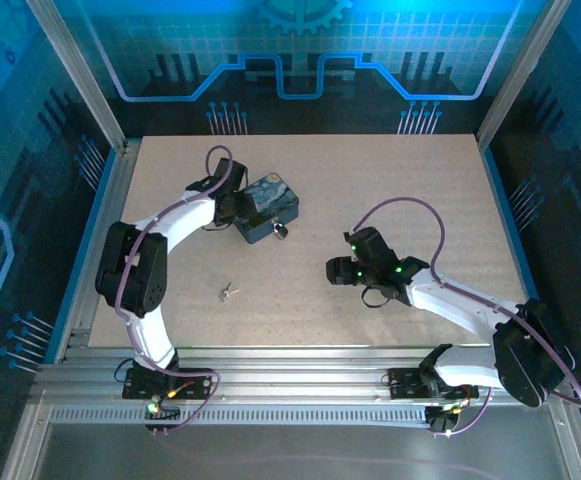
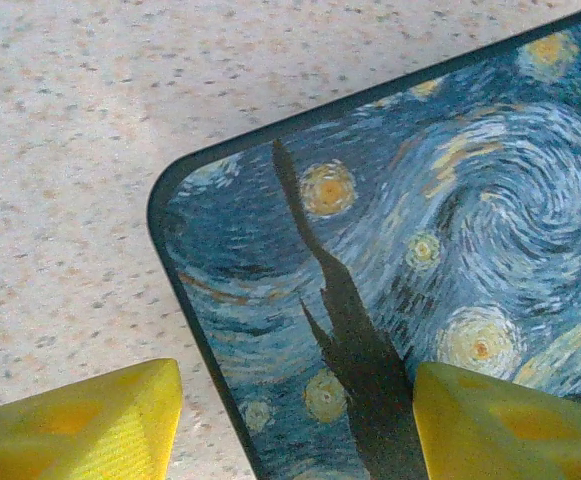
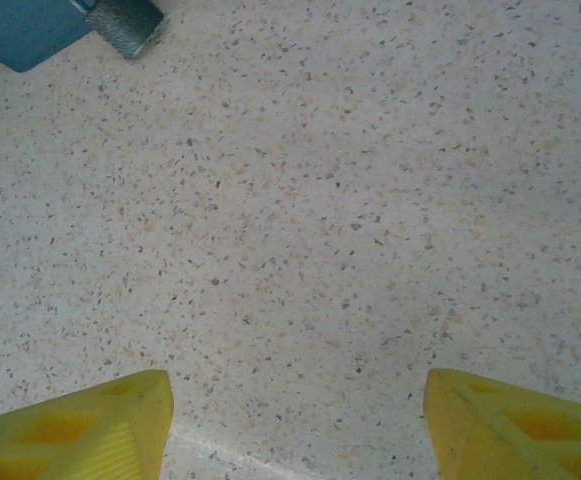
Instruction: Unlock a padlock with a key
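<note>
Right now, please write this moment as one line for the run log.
left gripper: open, over tin corner | right gripper: open, over bare table | key: on table, free | padlock: at tin's near side

The tin (image 2: 420,250) runs off the view's edge; the key (image 1: 229,292) is too small to make out.

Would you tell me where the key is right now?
In the top view, the key lies loose on the table, left of centre, below the tin.
</note>
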Robot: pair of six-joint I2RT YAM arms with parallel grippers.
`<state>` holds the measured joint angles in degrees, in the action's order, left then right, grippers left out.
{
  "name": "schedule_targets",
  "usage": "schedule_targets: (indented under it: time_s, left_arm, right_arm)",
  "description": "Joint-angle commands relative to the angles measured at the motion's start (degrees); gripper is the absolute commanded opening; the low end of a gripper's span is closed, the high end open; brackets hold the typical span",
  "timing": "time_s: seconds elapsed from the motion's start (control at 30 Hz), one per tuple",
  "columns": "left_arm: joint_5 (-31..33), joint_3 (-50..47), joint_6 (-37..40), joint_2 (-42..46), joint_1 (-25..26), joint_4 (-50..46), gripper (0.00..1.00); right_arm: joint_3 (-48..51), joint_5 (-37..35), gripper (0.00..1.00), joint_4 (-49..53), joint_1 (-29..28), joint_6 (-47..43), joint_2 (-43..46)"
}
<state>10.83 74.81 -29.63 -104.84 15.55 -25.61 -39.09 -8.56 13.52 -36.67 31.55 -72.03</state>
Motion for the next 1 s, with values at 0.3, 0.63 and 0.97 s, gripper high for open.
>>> schedule_targets:
  time_s: [0.3, 0.63, 0.97]
  left_arm:
    - [-3.85, -5.29, -0.59, 14.92, 1.71, -9.95, 0.80]
    - [-3.12, -25.70, -4.10, 30.09, 5.48, -15.30, 0.71]
    - [-4.57, -36.73, -6.67, 34.30, 9.98, -12.56, 0.41]
  right_arm:
    - [-1.22, -0.23, 0.68, -0.62, -1.67, 1.21, -1.22]
    - [1.11, 0.48, 0.68, -3.18, -2.06, 2.01, -1.76]
    - [1.33, 0.67, 0.67, -5.51, -3.45, 3.24, -4.69]
